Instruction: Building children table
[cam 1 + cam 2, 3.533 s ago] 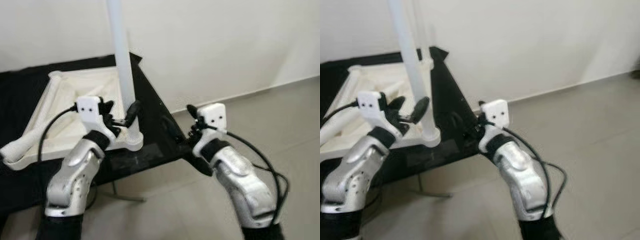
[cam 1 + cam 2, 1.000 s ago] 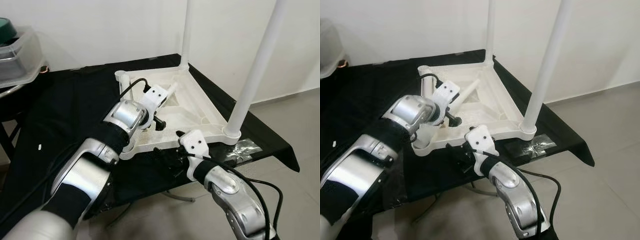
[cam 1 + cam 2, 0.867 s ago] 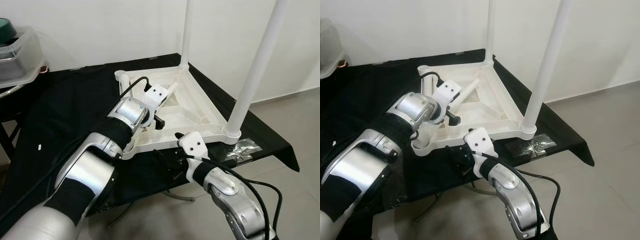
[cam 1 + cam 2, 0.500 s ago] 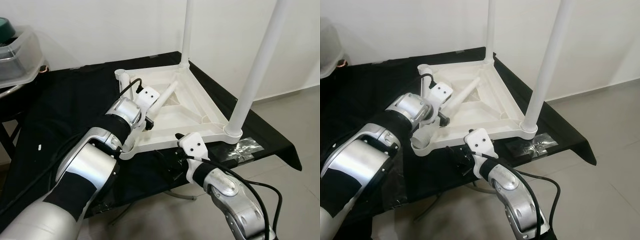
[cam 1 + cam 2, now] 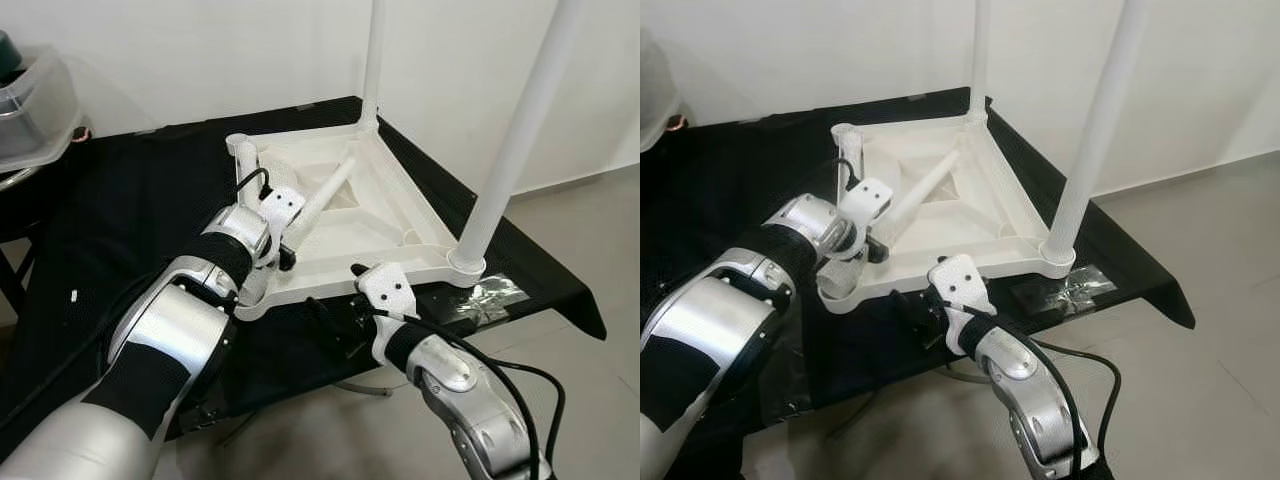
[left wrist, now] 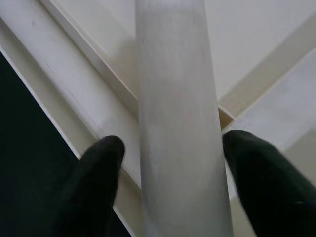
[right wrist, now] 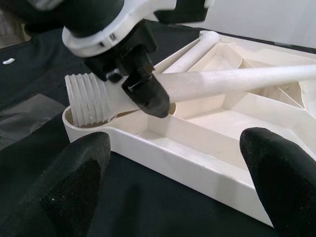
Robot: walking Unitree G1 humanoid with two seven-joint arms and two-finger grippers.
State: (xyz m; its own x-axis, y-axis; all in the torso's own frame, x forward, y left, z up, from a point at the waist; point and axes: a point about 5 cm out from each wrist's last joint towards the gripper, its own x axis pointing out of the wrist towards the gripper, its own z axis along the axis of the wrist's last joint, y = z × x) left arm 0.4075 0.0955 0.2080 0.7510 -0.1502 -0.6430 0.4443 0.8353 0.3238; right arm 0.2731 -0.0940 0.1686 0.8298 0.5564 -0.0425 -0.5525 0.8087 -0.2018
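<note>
Left gripper [image 5: 283, 250] has its fingers open around a loose white leg [image 5: 322, 197], near the threaded end [image 7: 91, 96], which hangs right over the corner socket [image 7: 74, 121] of the tabletop [image 5: 385, 205]. The leg lies slanted across the upside-down tabletop, which sits on a black cloth [image 5: 120, 210] on a stand. Right gripper [image 5: 335, 325] is spread wide with nothing in it, just off the tabletop's near edge. Two legs [image 5: 515, 130] already stand upright in the far and right corners.
</note>
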